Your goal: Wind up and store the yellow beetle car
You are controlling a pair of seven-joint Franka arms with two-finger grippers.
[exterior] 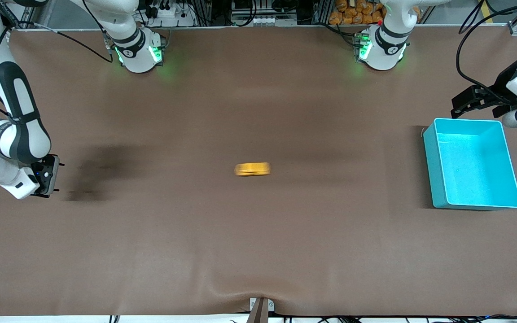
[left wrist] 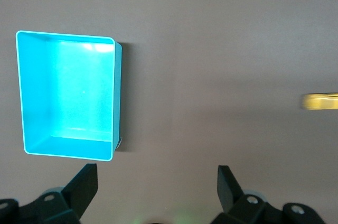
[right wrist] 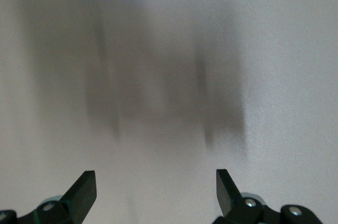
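I see the yellow beetle car (exterior: 252,169) out in the middle of the surface, a smeared streak in both the front view and the left wrist view (left wrist: 320,101), which I read as the car rolling free on its own spring. Its long axis runs along the length of the surface, from one arm's end toward the other.

My right hand (exterior: 46,176) hangs over the right arm's end of the surface, fingers (right wrist: 84,189) spread wide with nothing between them, and only bare surface and shadow under its camera. My left hand (exterior: 483,102) waits over the left arm's end, high above the farther rim of the turquoise bin (exterior: 433,166); its fingers (left wrist: 84,182) also stand apart and empty.

The relation I care about: the car lies between the two hands, well apart from each, and the bin sits at the left arm's end. I judge the car to be roughly midway, so neither arm has a clear advantage yet. If it is rolling toward the bin, the left hand is the natural one to collect it, reaching in across the car's narrow width.
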